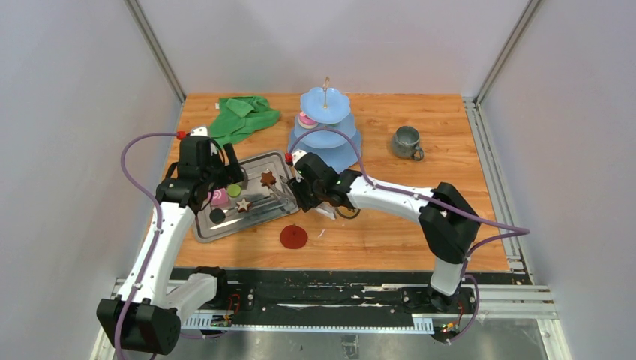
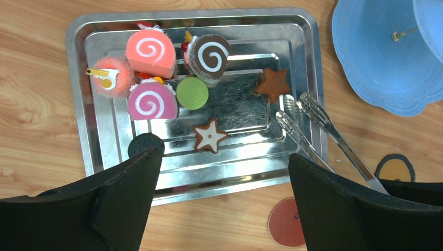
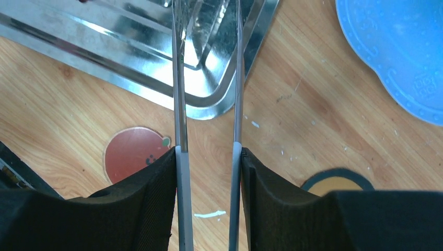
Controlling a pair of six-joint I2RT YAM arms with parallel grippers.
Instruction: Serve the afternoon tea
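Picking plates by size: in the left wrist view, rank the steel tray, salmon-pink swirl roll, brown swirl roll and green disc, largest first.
1. rectangular steel tray
2. salmon-pink swirl roll and brown swirl roll with white spiral: these look about alike, so unranked
3. flat round green disc

On the counter [image 1: 450, 112] the tray [image 2: 235, 172] lies left of centre, with the cloth [image 1: 244, 116] behind it, the tiered stand [image 1: 324, 131] behind-right, the mug [image 1: 406, 142] right of the stand, and a round mat [image 1: 294, 237] in front. In the tray, the swirl rolls [image 2: 150, 52] cluster far left, a disc [image 2: 191, 92] just beside them, one star [image 2: 210, 135] before it and another star [image 2: 272, 83] further right. The tongs [image 2: 313, 120] reach in over the tray's right rim.
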